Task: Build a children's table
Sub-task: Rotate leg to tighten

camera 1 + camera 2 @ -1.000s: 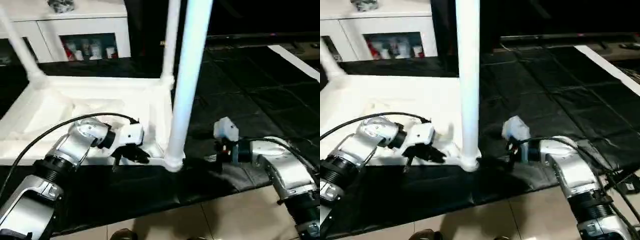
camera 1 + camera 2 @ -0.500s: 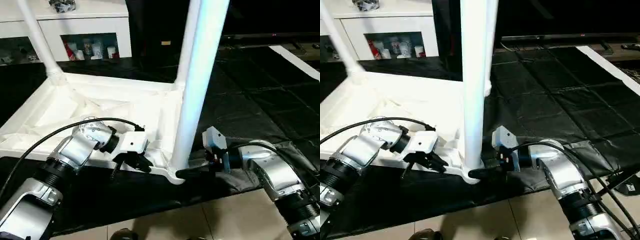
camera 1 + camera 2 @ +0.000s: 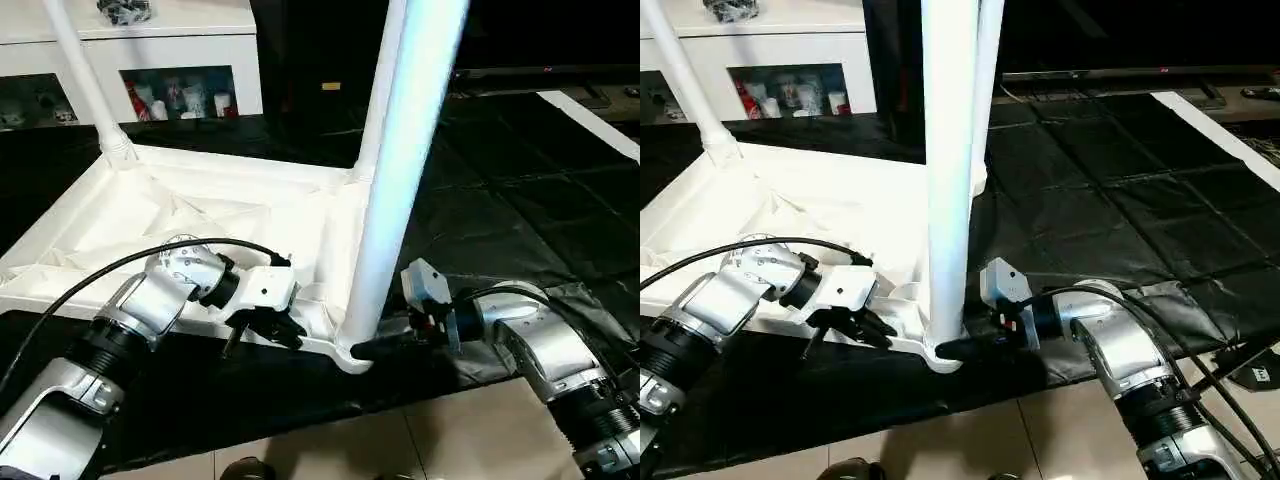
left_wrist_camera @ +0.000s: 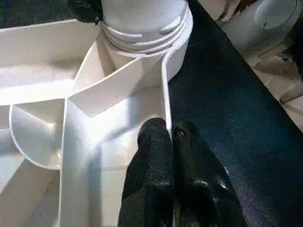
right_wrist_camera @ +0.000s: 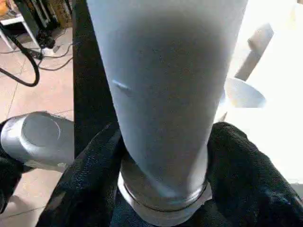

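Left gripper [image 4: 169, 137] fingers pinch the tabletop [image 3: 200, 215] rim; right gripper [image 5: 163, 142] fingers flank the near leg [image 3: 400, 170] base.

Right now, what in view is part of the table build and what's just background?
Job:
table top, upside down
near leg, right gripper around its base
two far legs
left gripper pinching the top's rim

Lying about:
white cabinet
black worktable cover
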